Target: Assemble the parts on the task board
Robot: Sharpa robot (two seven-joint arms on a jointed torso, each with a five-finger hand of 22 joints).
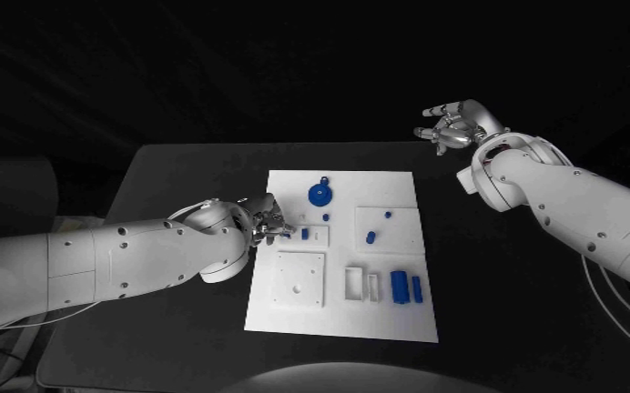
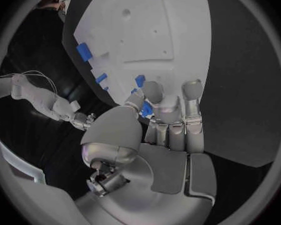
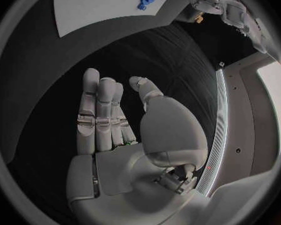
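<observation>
The white task board lies in the middle of the black table. My left hand is at the board's left edge. In the left wrist view a small blue part sits pinched between the thumb and fingers of the left hand, just over the board. A round blue part lies near the board's far edge. Two blue cylinders stand near the board's front right. My right hand hangs raised beyond the board's far right corner, fingers apart and holding nothing.
Several small blue parts lie around the board's middle. A raised white square plate and a white slotted frame sit on the front half of the board. Bare black table surrounds the board.
</observation>
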